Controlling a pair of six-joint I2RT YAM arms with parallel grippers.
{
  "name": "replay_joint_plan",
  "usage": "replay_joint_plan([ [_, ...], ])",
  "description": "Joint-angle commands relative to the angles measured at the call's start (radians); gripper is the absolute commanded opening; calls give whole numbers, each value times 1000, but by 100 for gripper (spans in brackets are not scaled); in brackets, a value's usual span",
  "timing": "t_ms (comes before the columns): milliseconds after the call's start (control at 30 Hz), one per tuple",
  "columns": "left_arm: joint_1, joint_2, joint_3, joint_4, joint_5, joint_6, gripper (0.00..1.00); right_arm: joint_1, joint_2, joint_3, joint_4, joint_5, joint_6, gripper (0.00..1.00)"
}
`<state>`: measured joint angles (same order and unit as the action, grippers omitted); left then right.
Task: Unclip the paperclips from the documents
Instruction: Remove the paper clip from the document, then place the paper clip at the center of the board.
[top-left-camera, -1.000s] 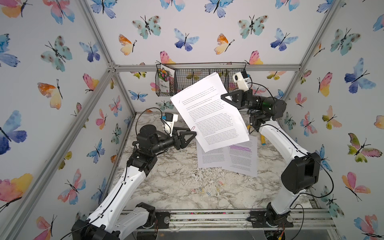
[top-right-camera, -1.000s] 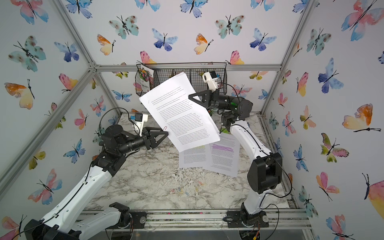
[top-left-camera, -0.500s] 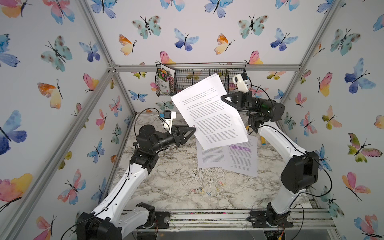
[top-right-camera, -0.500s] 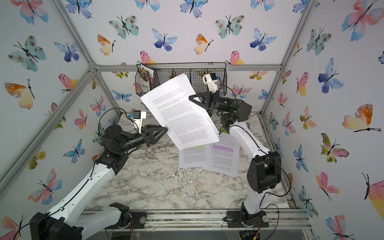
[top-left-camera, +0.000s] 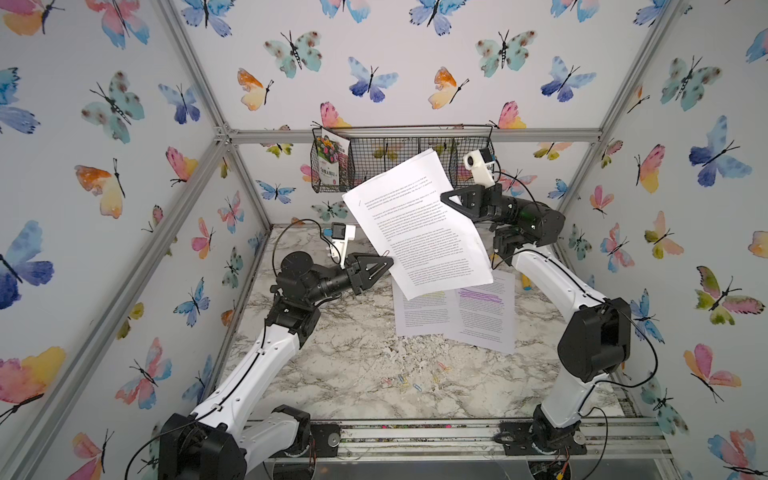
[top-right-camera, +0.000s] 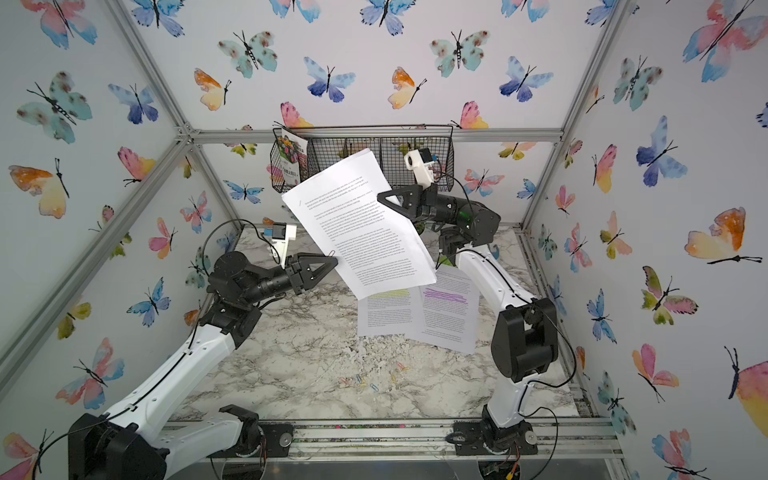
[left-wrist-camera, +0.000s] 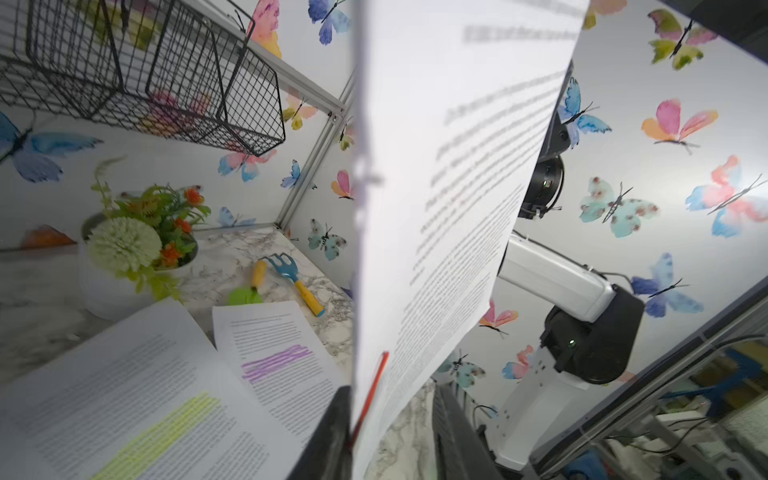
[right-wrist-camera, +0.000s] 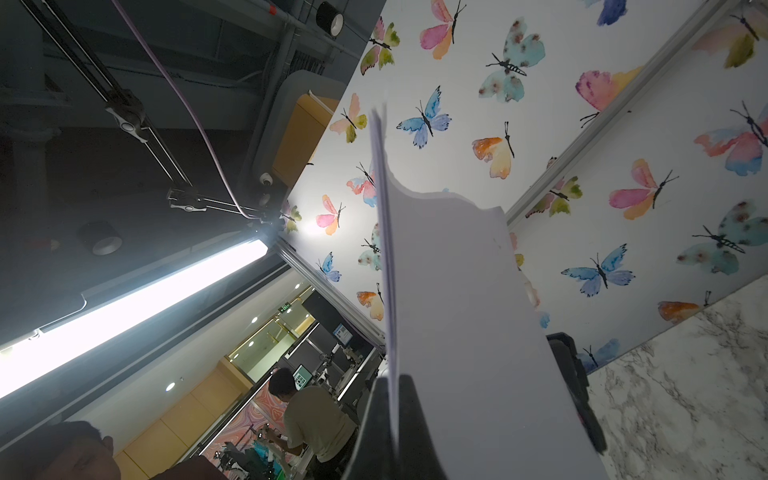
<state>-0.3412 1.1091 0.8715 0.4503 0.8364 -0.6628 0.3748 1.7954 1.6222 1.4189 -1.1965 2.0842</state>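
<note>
Documents, in both top views: one unhighlighted document hangs tilted above the table. The right gripper pinches one side edge, and the left gripper is closing on the opposite edge at a red paperclip. Left wrist view: the red paperclip lies against one finger. Right wrist view: fingers squeeze the unhighlighted document.
</note>
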Motion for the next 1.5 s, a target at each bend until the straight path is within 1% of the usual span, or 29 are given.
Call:
replay_joint_plan([
  [0,5,-10,1,33,-9,-2,4,7,5,17,54,16,31,2],
  [133,4,-14,-8,41,-20,-11,0,6,10,23,56,8,36,2],
  [367,10,-36,-28,18,-62,-6,0,-8,17,22,62,-38,40,2],
  [467,23,-48,-49,-2,-79,-4,0,-54,16,-1,113,-48,77,2],
  [667,60,-43,-84,-37,-57,-26,0,-180,13,-46,278,-55,223,2],
  [800,62,-7,-81,-63,-11,-32,0,-197,7,-80,318,-50,246,2],
  [900,60,30,-70,-158,24,-6,0,-198,-4,-119,325,-52,235,2],
  [967,45,47,-76,-290,28,52,0,-200,-17,-149,302,-63,203,2],
  [1033,19,60,-92,-446,3,133,0,-203,-32,-177,246,-86,145,2],
  [1133,-22,94,-140,-658,-66,224,0,-214,-69,-218,106,-105,7,2],
  [1200,-27,114,-205,-678,-68,207,0,-228,-99,-239,-23,-114,-112,2],
  [1267,-26,125,-287,-630,-54,167,0,-244,-140,-247,-217,-126,-279,2],
  [1333,-30,140,-329,-619,-73,155,0,-255,-178,-229,-480,-132,-489,2],
  [1433,-41,201,-329,-676,-124,187,0,-258,-222,-158,-919,-105,-830,2],
  [1467,-48,222,-327,-692,-132,195,0,-258,-230,-137,-1011,-96,-900,2],
])
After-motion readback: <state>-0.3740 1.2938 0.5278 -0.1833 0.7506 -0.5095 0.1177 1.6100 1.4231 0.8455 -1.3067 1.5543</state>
